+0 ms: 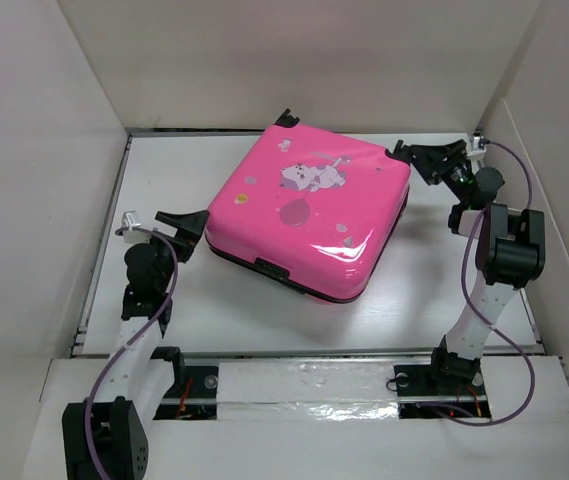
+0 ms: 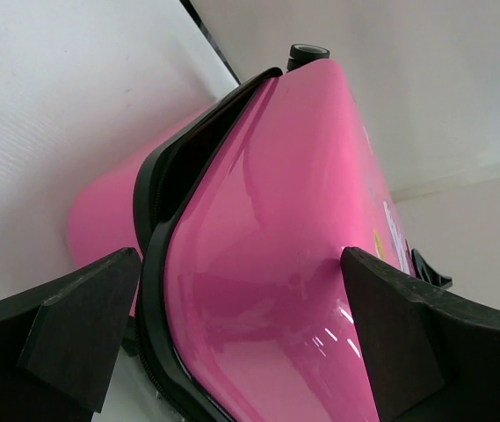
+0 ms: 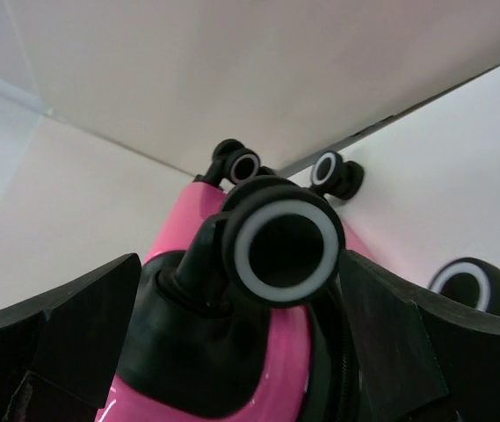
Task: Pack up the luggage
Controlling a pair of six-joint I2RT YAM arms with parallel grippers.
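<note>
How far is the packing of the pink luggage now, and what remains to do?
Nearly done, it seems: the luggage lies flat on the table, shells slightly apart at the side seam. In hand: nothing; the left end effector and the right end effector stand open at opposite corners, gripping nothing. Left: perhaps fastening it; what is inside cannot be seen.

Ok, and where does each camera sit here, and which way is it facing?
Top external: above and behind the bases, looking down at the table; both arms show, with the left end effector and right end effector open at opposite corners of the suitcase.
Left wrist: low, facing the suitcase's side seam between its own fingers.
Right wrist: low, facing a wheel close up, fingers either side.
Shared: all three see the suitcase.
</note>
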